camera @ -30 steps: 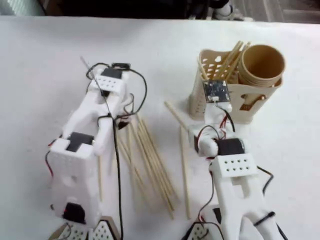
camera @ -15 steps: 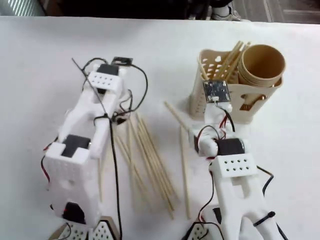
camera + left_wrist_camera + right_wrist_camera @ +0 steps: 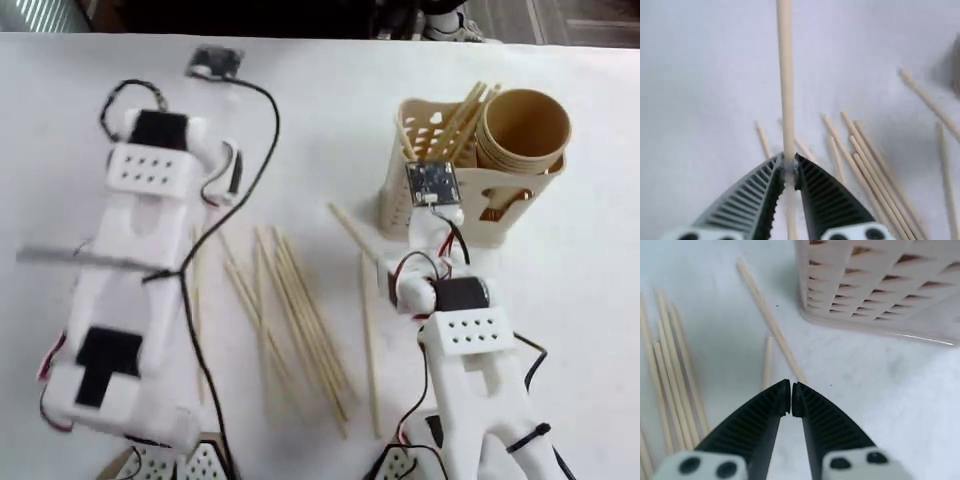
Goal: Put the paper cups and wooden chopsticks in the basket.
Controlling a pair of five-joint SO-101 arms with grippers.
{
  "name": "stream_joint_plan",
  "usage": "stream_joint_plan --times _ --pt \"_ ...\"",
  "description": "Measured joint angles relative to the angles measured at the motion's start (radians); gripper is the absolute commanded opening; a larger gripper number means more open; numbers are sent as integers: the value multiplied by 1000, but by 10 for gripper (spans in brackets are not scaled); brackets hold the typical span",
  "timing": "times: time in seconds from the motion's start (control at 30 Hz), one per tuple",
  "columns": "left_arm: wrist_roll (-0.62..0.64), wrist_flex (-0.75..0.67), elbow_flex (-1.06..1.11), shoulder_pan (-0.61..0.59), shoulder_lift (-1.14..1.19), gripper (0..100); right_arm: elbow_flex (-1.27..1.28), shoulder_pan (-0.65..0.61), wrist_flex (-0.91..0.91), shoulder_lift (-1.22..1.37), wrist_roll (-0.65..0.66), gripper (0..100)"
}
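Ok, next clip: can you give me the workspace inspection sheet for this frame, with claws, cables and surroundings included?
Surface: white table, plain.
Job's things: basket upright, holding paper cups and a few chopsticks; loose chopsticks scattered mid-table.
Clutter: nothing seen.
Grippers: left claw shut on one chopstick; right claw shut, empty, low beside the basket.
Cables: black cable loops off the left arm; thin wires on the right arm.
Surroundings: dark area past the table's far edge.
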Motion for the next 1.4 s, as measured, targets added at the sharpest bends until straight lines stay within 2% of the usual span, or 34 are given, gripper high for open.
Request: stream_joint_plan --times 0.1,0.27,0.5,0.67,0.8,1.0,1.23,1.4 --pt "0 -80 0 23 -114 23 5 -6 0 0 0 18" --pt "0 -304 0 121 -252 22 32 -26 3 0 9 18" --pt "0 -694 0 249 -287 22 118 -104 2 -2 201 18" --pt "-2 -898 0 361 -287 22 160 -127 2 -3 324 18" --pt "-2 -1039 0 448 -287 22 170 -140 2 -3 364 18" --pt "-2 -1131 6 551 -255 22 170 -140 2 -3 370 18" --pt "-2 -1235 58 568 -60 33 170 -140 2 -3 370 18" --pt "-2 -1169 58 568 -12 192 170 -140 2 -3 370 18"
